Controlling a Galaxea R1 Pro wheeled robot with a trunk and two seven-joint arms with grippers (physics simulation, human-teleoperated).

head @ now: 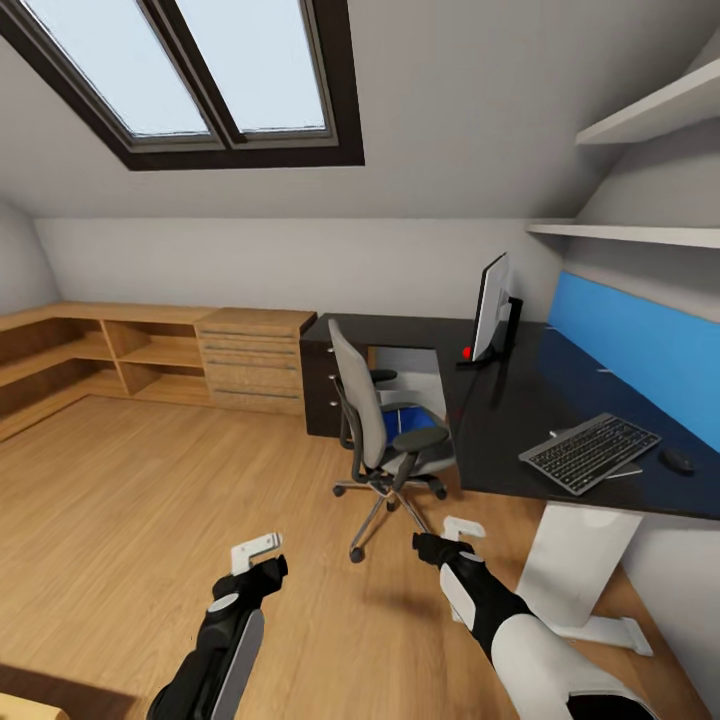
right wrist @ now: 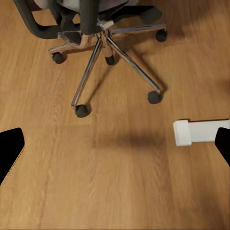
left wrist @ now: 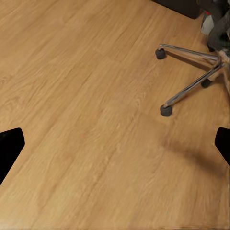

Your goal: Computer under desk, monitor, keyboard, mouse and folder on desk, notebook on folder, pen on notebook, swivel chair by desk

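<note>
The swivel chair [head: 372, 425] stands at the inner corner of the black L-shaped desk [head: 510, 405], with the blue folder [head: 410, 419] on its seat. On the desk the monitor [head: 492, 308] stands at the back. The keyboard [head: 590, 452] lies near the front edge, and the mouse [head: 677, 460] is just right of it. A thin pale strip pokes out from under the keyboard. A light grey box [head: 408, 362], probably the computer, shows under the desk behind the chair. My left gripper [head: 258, 552] [left wrist: 115, 143] and right gripper [head: 458, 530] [right wrist: 115, 143] hang open and empty over the floor before the chair's chrome base [right wrist: 103, 45] [left wrist: 191, 72].
The desk's white pedestal leg [head: 575, 565] and its foot [right wrist: 199, 132] stand close to my right arm. A dark drawer unit [head: 320, 385] and a light wooden dresser [head: 255, 360] with low shelves line the back wall. A blue wall panel [head: 650, 350] backs the desk.
</note>
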